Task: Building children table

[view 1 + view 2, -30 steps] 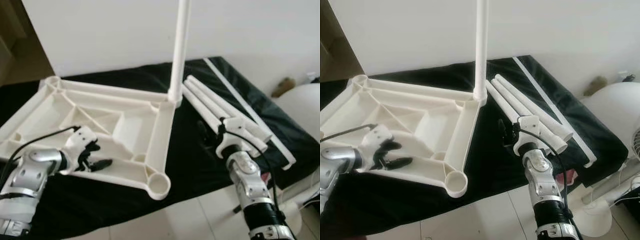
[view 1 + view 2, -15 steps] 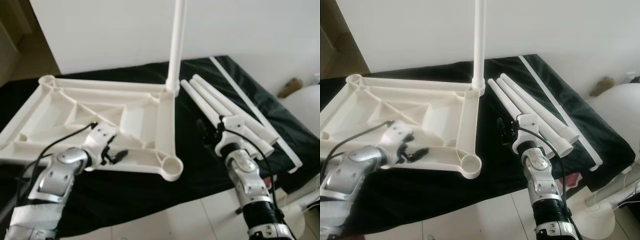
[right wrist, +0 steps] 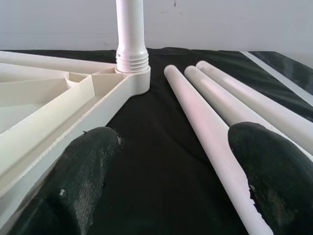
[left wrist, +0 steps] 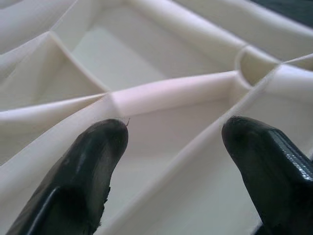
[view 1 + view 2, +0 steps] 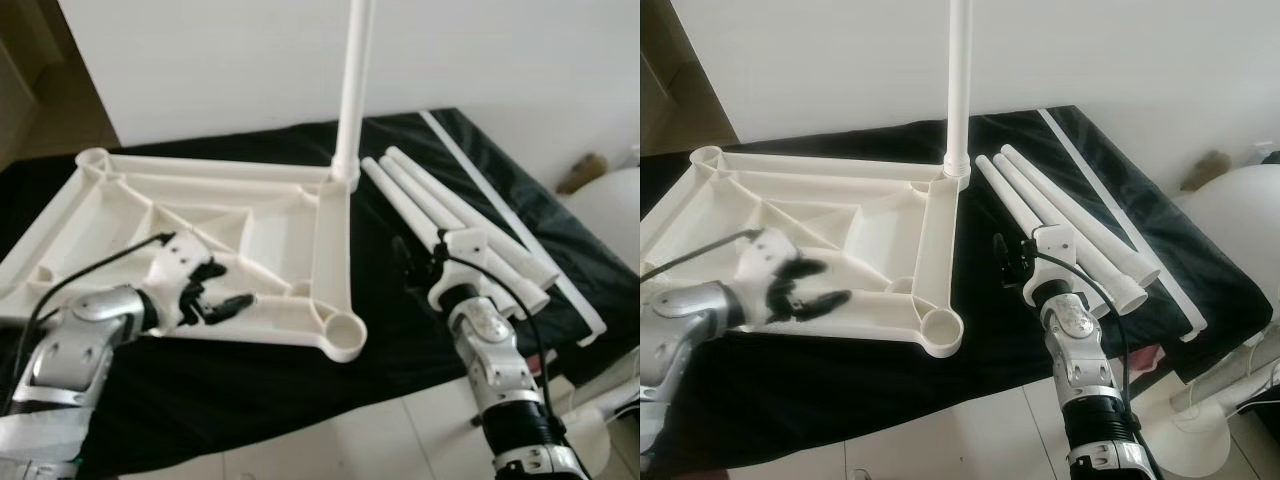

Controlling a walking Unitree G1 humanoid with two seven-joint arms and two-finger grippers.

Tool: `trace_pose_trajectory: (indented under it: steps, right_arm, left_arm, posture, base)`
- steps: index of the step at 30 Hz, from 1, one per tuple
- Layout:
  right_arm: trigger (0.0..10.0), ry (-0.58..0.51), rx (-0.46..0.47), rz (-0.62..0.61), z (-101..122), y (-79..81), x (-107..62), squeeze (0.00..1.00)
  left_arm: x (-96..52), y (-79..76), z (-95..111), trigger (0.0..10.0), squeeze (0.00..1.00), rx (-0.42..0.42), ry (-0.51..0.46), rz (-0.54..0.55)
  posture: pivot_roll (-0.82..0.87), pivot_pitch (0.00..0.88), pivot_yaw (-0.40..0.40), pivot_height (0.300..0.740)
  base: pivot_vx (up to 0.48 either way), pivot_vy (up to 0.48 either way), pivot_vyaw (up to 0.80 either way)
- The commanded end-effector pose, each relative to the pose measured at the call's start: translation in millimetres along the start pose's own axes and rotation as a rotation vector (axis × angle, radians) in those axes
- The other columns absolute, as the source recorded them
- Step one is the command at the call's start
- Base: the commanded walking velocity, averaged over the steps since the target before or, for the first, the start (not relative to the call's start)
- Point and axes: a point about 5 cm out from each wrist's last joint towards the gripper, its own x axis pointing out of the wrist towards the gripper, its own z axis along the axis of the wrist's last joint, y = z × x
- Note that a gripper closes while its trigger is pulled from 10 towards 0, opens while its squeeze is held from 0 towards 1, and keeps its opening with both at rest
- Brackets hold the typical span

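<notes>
1. The white tabletop (image 5: 200,215) lies upside down, ribbed underside up, on a surface under a black cloth (image 5: 300,370). One leg (image 5: 355,90) already stands upright in its far corner socket.
2. Three loose legs (image 5: 450,225) lie side by side on the cloth just beside the tabletop, on the side of the standing leg. The near corner socket (image 5: 340,332) is empty.
3. The left tool (image 5: 222,300) hovers over the tabletop's near rail, its fingers spread apart and holding nothing; in the left wrist view a rib runs between the two black fingertips (image 4: 93,161).
4. The right tool (image 3: 171,161) sits low over the cloth between the tabletop's edge and the nearest loose leg, fingers wide open and empty.
5. Risk, as I judge it: the loose legs are round and smooth, so a nudge from one finger could roll them away from the tabletop. If the left tool pulls on the rib, the light tabletop may slide or tip, swinging the standing leg.
</notes>
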Motion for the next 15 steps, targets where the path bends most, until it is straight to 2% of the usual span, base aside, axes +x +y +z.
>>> trace_pose_trajectory:
  steps: [1,4,5,8,9,11,12,14,15]
  right_arm:
    - [10.0,0.010,0.016,0.008,-3,3.3,-1.8,0.00]
    - [10.0,0.028,0.031,0.037,-7,12.4,-4.0,0.00]
    - [10.0,0.049,0.047,0.073,-12,24.0,-7.1,0.00]
    - [10.0,0.057,0.050,0.084,-14,28.1,-8.2,0.00]
    - [10.0,0.068,0.067,0.092,-16,31.8,-9.0,0.00]
    - [10.0,0.079,0.087,0.103,-18,36.1,-9.8,0.00]
    - [10.0,0.084,0.099,0.109,-19,39.1,-9.7,0.00]
    - [10.0,0.091,0.111,0.119,-19,43.1,-8.9,0.00]
    - [10.0,0.091,0.111,0.119,-19,43.1,-8.9,0.00]
  left_arm:
    - [-3.6,10.7,-10,10.0,0.00,0.016,0.057,0.075]
    - [-4.3,15.7,-18,10.0,0.00,0.049,0.114,0.120]
    - [-5.0,21.0,-28,10.0,0.00,0.095,0.184,0.162]
    - [-5.8,21.7,-32,10.0,0.00,0.127,0.214,0.167]
    - [-7.1,22.3,-37,10.0,0.00,0.165,0.241,0.170]
    - [-8.9,22.5,-43,10.0,0.00,0.180,0.269,0.166]
    - [-9.7,18.3,-45,10.0,0.00,0.213,0.283,0.126]
    - [-9.2,8.2,-48,10.0,0.00,0.217,0.281,0.048]
    - [-9.2,8.2,-48,10.0,0.00,0.217,0.281,0.048]
  posture:
    - [0.01,0.047,0.009,0.740]
    - [0.02,0.046,0.007,0.740]
    - [0.02,0.046,0.005,0.740]
    - [0.02,0.046,0.003,0.740]
    - [0.01,0.046,0.002,0.740]
    - [0.01,0.045,0.000,0.740]
    - [0.01,0.044,-0.001,0.740]
    - [0.01,0.042,-0.002,0.740]
    - [0.01,0.042,-0.002,0.740]
  base:
    - [0.000,0.000,0.00]
    - [0.000,0.000,0.00]
    - [0.000,0.000,0.00]
    - [0.000,0.000,0.00]
    - [0.000,0.000,0.00]
    - [0.000,0.000,0.00]
    - [0.000,0.000,0.00]
    - [0.000,0.000,0.00]
    - [0.000,0.000,0.00]
